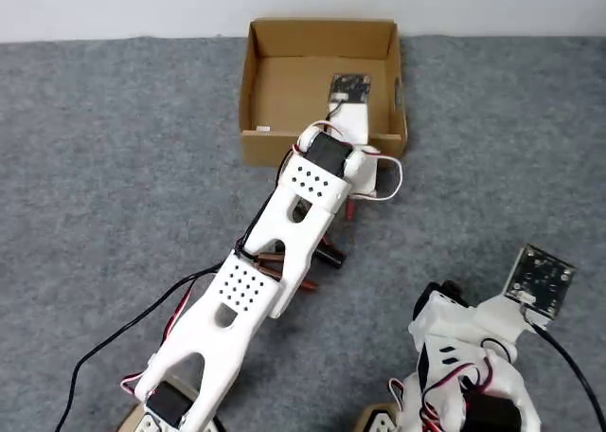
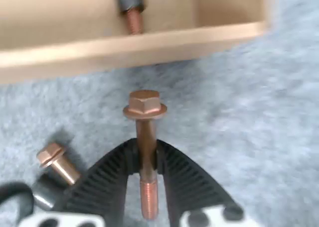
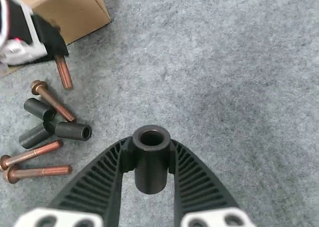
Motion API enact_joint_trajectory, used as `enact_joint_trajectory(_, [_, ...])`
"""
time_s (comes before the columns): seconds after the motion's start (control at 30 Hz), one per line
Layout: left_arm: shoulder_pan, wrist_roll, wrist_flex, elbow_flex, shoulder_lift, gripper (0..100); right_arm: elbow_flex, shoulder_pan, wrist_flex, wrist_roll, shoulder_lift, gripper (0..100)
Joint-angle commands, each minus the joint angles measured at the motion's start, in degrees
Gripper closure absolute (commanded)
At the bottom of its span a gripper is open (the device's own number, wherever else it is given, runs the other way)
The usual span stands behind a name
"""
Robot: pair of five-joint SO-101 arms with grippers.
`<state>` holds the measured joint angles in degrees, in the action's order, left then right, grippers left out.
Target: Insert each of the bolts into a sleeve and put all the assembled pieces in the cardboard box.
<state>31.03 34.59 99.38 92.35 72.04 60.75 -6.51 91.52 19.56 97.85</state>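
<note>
Currently mid-assembly: copper-coloured hex-flange bolt [image 2: 145, 106] is held by its shank in the left gripper [image 2: 145, 152], fingers [image 2: 109, 172] clenched on it, just outside the brown cardboard box [image 2: 124, 50] wall. Right gripper [image 3: 151, 152] has its fingers [image 3: 104, 177] tight around a black cylindrical sleeve [image 3: 151, 179], bore end clear, well apart from the bolt. Next move, I'd say: bring the two together and line shank with bore. Loose bolts [image 3: 35, 172] and sleeves [image 3: 72, 131] lie on the grey carpeted surface [image 3: 224, 62].
</note>
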Motion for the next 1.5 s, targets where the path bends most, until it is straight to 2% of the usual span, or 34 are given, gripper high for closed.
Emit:
enact_joint_trajectory(0.0, [1.41,-2.64,1.41,3.21,-10.64,100,-3.08,-0.04,-0.57,-2.46,0.13,99.1])
enact_joint_trajectory(0.23, [2.29,-8.00,1.41,3.21,-25.23,100,-3.08,-0.04,-0.66,-2.81,0.13,99.1])
enact_joint_trajectory(0.47, [4.22,-14.51,1.41,3.12,-38.24,100,-3.08,7.16,-0.66,-2.55,0.13,99.1])
enact_joint_trajectory(0.63, [6.24,-18.46,1.41,0.40,-45.54,100,-3.08,9.36,-0.66,-2.73,0.13,99.1])
enact_joint_trajectory(0.93, [9.14,-19.25,1.23,-25.54,-69.36,100,-3.08,13.41,-0.75,-2.73,0.13,99.1])
enact_joint_trajectory(1.17, [9.14,-19.60,1.05,-45.58,-89.49,100,-3.08,14.20,-6.02,-2.90,0.13,99.1])
enact_joint_trajectory(1.33, [8.79,-19.34,0.88,-57.45,-101.01,100,-3.08,20.79,-6.90,-4.92,0.13,99.1])
enact_joint_trajectory(1.47, [8.79,-19.34,-2.90,-65.54,-109.63,100,-3.08,25.98,-9.36,-5.19,0.13,99.1])
